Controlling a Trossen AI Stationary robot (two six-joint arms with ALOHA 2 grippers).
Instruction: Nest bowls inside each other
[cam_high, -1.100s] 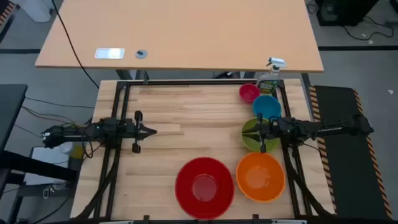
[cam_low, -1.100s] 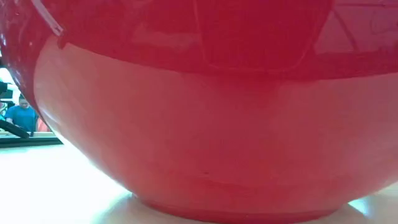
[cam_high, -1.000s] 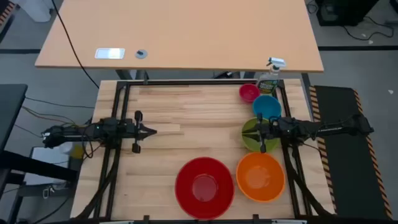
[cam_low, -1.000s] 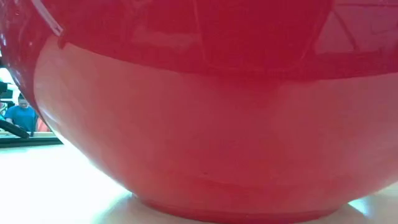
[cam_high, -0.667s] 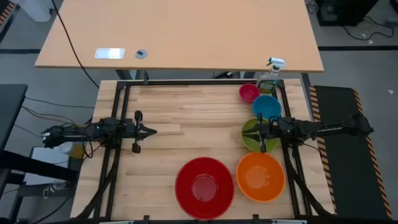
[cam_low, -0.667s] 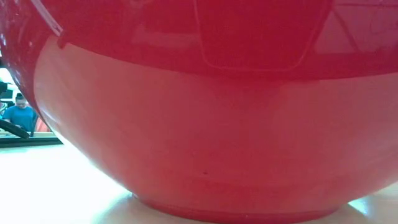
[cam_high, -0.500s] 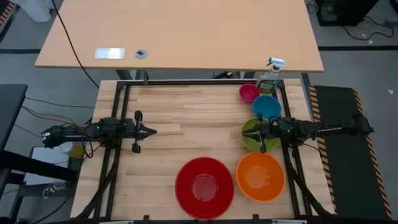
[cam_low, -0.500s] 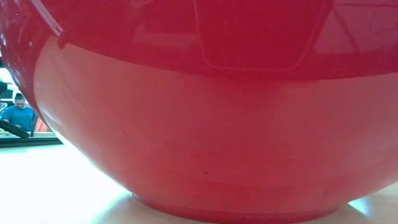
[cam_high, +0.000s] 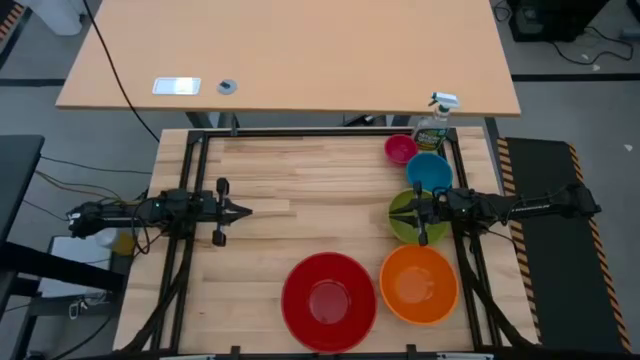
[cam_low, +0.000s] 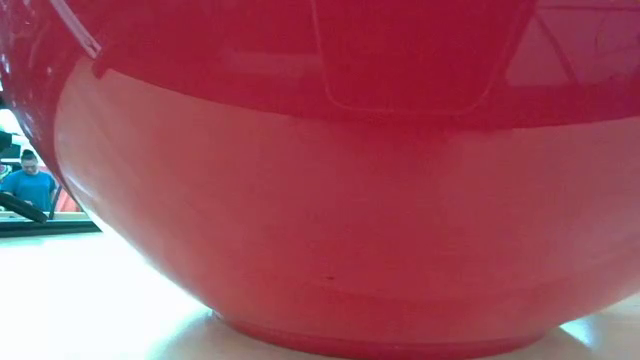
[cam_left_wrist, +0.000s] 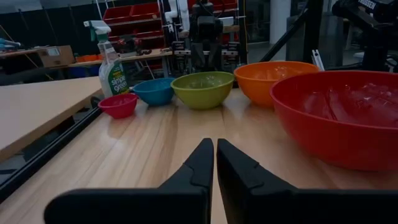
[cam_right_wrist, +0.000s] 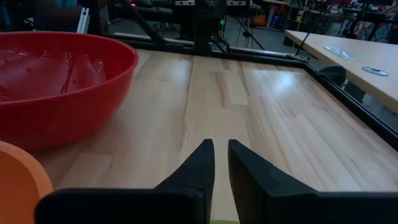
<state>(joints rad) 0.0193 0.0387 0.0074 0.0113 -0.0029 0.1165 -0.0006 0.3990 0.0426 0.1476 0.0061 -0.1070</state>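
Observation:
Five bowls stand on their bases on the wooden table, rims up, none inside another. The red bowl (cam_high: 328, 302) is at the near edge, with the orange bowl (cam_high: 418, 285) to its right. Behind them, in a row toward the far right corner, are the lime green bowl (cam_high: 408, 226), the blue bowl (cam_high: 429, 172) and the pink bowl (cam_high: 400, 150). My left gripper (cam_high: 243, 210) is shut, level and empty at mid-left. My right gripper (cam_high: 398, 212) hangs over the green bowl, its fingers together but for a thin slit, holding nothing.
A green spray bottle (cam_high: 434, 125) stands at the far right corner behind the pink bowl. Bare wood lies across the table's middle and far left (cam_high: 290, 170). The red bowl (cam_low: 330, 200) fills the low view; a person in blue (cam_low: 30, 186) shows far behind.

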